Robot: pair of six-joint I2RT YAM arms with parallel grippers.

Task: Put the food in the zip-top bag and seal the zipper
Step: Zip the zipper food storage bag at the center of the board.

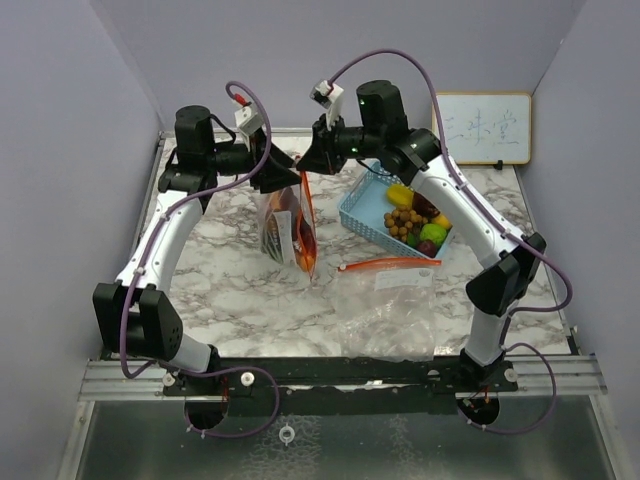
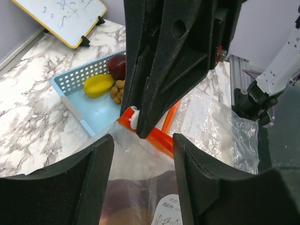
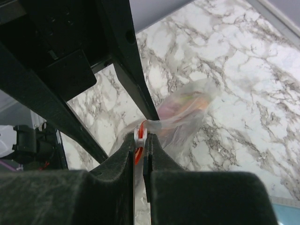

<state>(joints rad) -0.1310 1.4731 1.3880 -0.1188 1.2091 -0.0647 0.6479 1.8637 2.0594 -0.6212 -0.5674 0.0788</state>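
Second bag lying flat on tabletop near arm bases, open marble stretching left of it. Zip-top bag hanging upright mid-tabletop, something orange-brown showing inside (blurred). Left gripper standing wide apart either side of bag's plastic, clamping nothing. Right gripper pinching tight on white zipper slider. Beyond, food sitting in blue basket toward far right, whiteboard leaning behind.

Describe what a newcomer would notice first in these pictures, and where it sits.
A clear zip-top bag with an orange zipper hangs above mid-table, its top pinched in the fingers of the right gripper. Right of it sits a blue basket of toy fruit, and a second bag lies flat in front.
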